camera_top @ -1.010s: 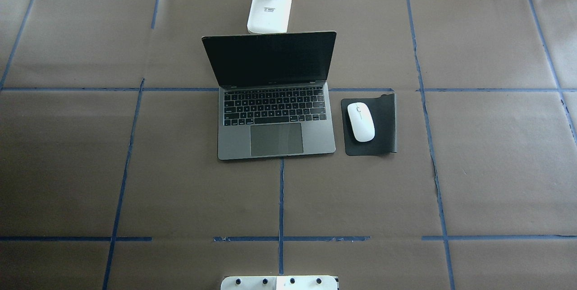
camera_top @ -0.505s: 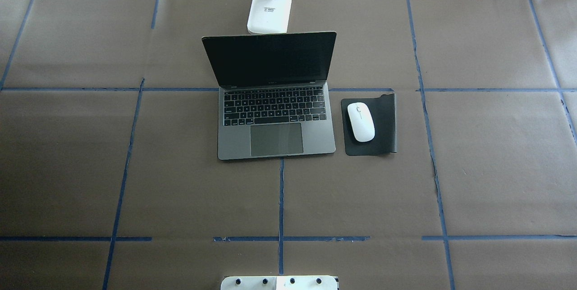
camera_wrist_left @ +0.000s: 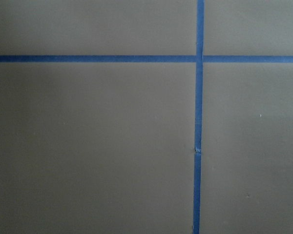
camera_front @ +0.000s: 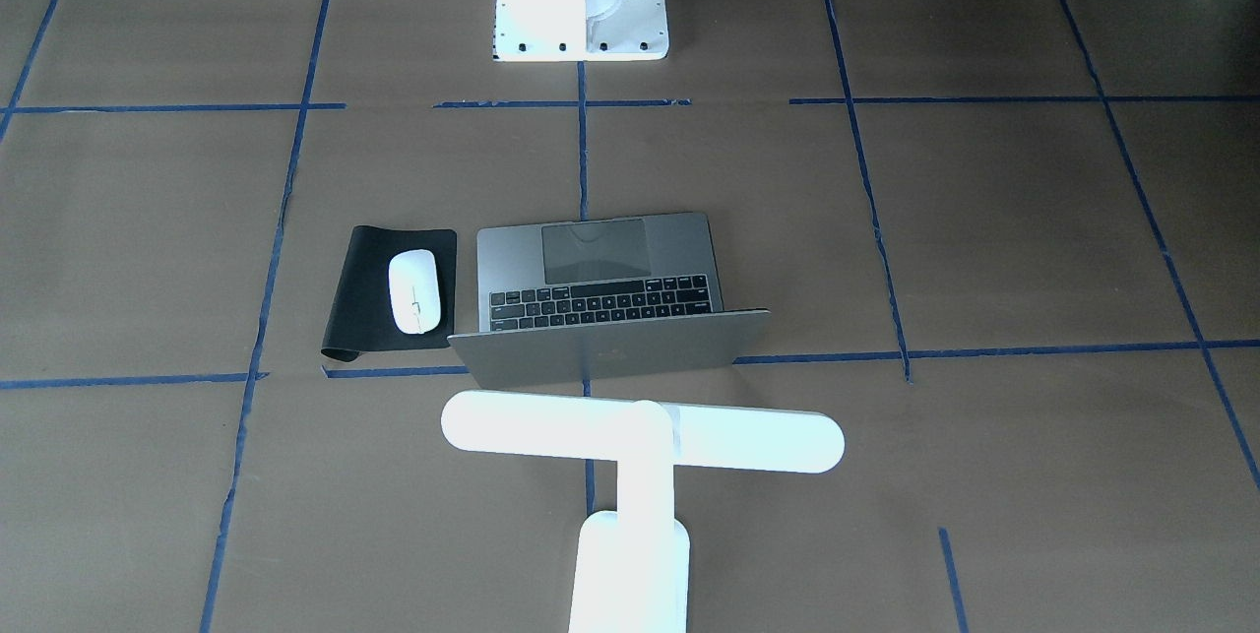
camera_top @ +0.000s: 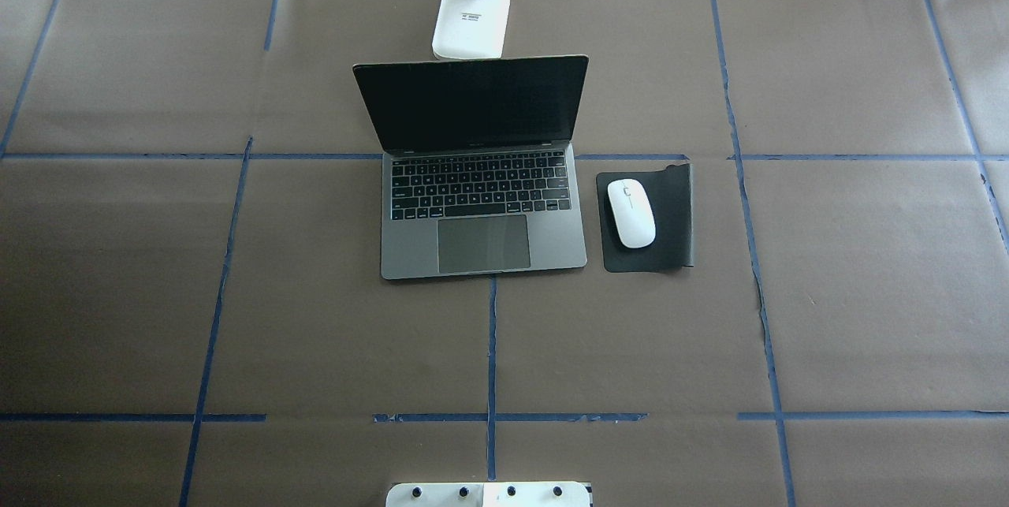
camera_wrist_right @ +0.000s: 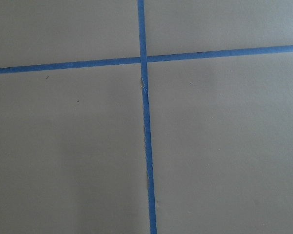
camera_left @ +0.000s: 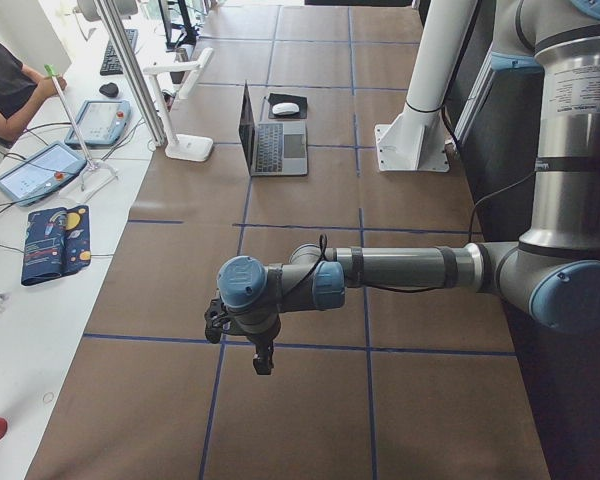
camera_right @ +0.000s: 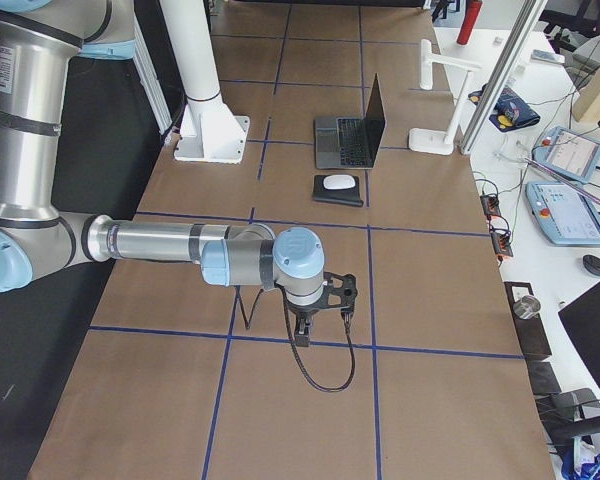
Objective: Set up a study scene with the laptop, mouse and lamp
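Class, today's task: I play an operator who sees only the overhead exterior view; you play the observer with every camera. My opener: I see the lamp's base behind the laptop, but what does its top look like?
Observer: In the front-facing view the lamp ends in a long white bar, crosswise, parallel to the lid of the laptop.
Operator: I see no arms. Where is the left gripper?
Observer: The exterior left view shows the left gripper hanging over brown paper, far from the laptop.
Operator: And the right one?
Observer: The exterior right view shows the right gripper over the paper too, well away from the mouse.
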Controlling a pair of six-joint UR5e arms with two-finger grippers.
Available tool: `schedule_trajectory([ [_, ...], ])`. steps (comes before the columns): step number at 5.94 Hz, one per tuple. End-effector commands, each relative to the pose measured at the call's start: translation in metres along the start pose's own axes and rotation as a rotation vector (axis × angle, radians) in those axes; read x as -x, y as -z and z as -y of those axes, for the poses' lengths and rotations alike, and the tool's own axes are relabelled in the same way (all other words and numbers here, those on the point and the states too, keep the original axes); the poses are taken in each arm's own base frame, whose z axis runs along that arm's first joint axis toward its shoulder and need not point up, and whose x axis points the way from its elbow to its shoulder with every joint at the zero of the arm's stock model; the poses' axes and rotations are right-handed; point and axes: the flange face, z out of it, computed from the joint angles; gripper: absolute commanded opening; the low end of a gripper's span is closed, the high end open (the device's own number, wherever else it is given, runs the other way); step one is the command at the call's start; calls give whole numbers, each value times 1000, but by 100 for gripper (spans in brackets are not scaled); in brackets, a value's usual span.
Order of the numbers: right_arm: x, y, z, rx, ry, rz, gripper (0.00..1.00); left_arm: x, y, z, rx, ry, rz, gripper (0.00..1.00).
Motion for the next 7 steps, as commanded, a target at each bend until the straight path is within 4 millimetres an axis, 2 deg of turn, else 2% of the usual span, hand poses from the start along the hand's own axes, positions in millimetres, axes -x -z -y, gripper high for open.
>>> schedule_trajectory([
  [1, 1, 0, 0, 0, 1, 0, 100, 5, -5, -8, 9, 9, -2, 100],
  [7, -2, -3, 2, 5, -4, 1, 100, 2, -2, -7, 4, 10, 0, 100],
])
